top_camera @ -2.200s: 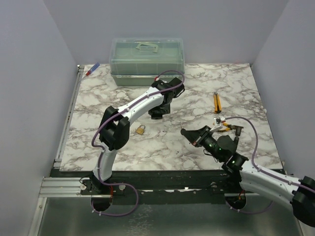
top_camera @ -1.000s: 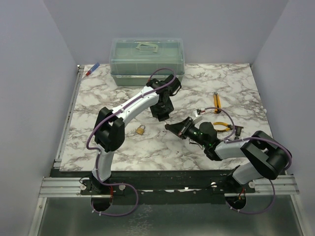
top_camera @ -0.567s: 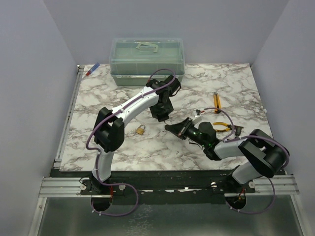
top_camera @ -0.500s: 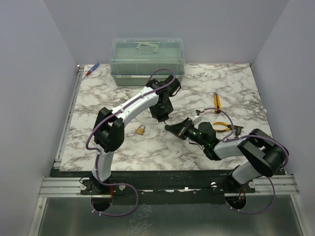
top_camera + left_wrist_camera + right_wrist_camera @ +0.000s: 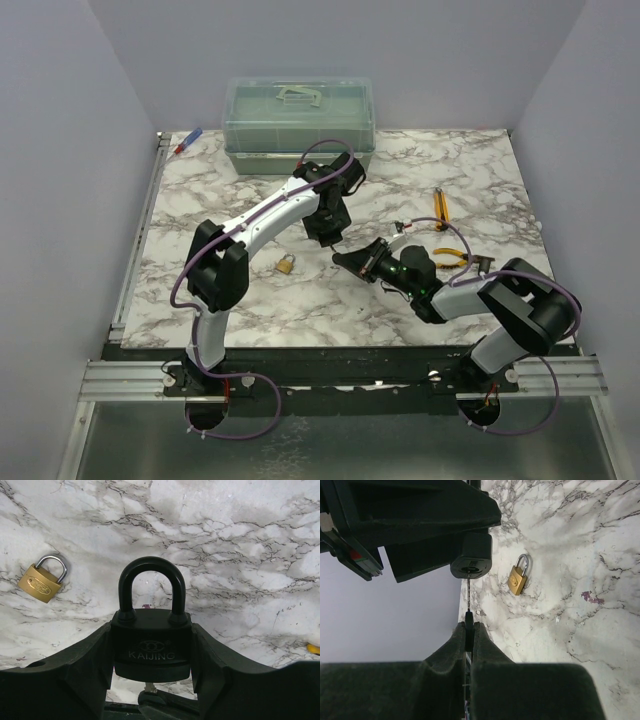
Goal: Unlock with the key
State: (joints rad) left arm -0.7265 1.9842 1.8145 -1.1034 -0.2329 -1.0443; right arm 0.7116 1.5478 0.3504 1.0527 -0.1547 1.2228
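Now my left jaws clamp black metal padlock [image 5: 151, 642], keyhole [image 5: 470, 571] bared toward right jaws, which pinch tiny dark thin-shafted key [image 5: 469, 595] at keyhole.

The black padlock [image 5: 151, 647] is showing a matt coating with a glossier shackle; left of it, the brass padlock [image 5: 42, 580] is gleaming on the smooth marbled table [image 5: 250, 545].

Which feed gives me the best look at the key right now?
Right wrist: the key shows as a thin shaft running from the right pincer to the keyhole of the black padlock. Left wrist shows only a sliver of it under the padlock. Top external is too small to make it out.
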